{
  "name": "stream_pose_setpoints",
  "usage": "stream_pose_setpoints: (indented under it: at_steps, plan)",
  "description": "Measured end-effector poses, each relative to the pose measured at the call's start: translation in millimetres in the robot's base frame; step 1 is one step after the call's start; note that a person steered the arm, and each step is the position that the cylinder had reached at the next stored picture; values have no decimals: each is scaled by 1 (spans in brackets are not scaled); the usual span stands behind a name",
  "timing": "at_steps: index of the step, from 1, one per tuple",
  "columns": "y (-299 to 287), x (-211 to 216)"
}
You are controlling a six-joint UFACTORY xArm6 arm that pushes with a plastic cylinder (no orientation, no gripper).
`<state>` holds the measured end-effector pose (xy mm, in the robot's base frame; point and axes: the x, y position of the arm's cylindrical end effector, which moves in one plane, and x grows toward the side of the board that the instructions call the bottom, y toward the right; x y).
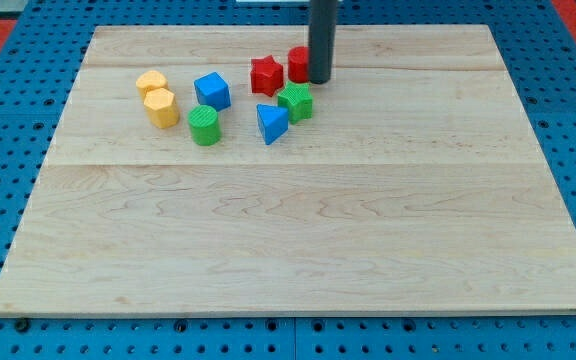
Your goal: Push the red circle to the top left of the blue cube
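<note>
The red circle (298, 63) sits near the view's top centre, partly hidden behind the dark rod. My tip (320, 79) rests on the board against the red circle's right side. The blue cube (211, 90) lies to the left of the red circle, with the red star (266, 74) between them. The red circle is to the right of and slightly above the blue cube.
A green star (295, 101) and a blue triangle (272, 122) lie just below the red blocks. A green cylinder (204, 126) sits below the blue cube. Two yellow blocks (152, 82) (161, 107) lie to its left. The wooden board (288, 230) is ringed by a blue pegboard.
</note>
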<state>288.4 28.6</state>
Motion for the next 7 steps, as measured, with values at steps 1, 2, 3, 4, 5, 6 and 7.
stream_pose_setpoints:
  at_steps: [1,2,3,4,5,6,7]
  plan:
    - [-27,-30]
    - [40,-38]
    - [9,-65]
    - [-66,-75]
    - [-130,-64]
    - [-143,-56]
    - [-89,-90]
